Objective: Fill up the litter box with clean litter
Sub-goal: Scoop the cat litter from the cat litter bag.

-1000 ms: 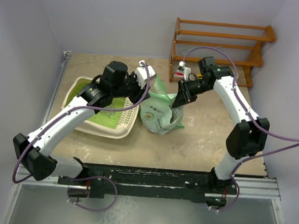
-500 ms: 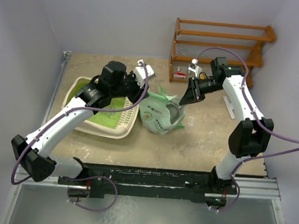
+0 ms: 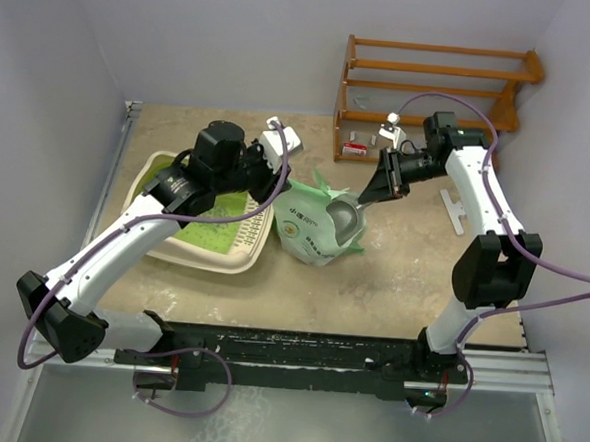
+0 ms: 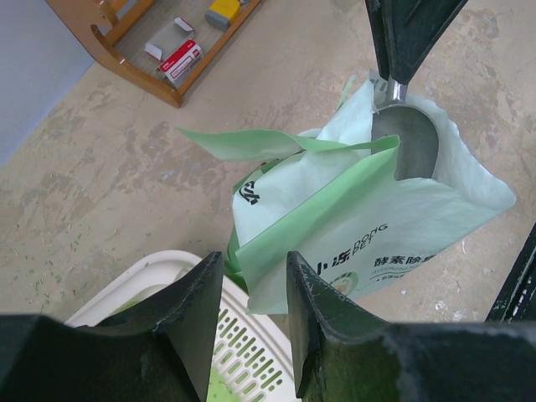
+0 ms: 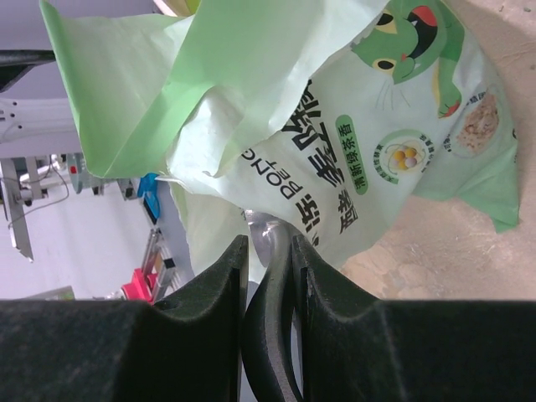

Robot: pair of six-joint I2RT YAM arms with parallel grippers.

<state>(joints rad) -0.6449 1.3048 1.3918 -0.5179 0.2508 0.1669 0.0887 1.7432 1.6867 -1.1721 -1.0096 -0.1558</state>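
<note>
Litter box [image 3: 207,263] sits just beside the bag [image 3: 309,232], whose rim the left fingers [image 4: 184,318] hover near, parted, while the right fingers [image 5: 335,285], clamped on the scoop [image 4: 410,146], can dig inside.

beige mottled table [image 3: 392,277], litter box [image 3: 207,263] at left, green printed bag [image 3: 305,227] (upright) just beside it, wooden rack [image 3: 423,90] at back
</note>
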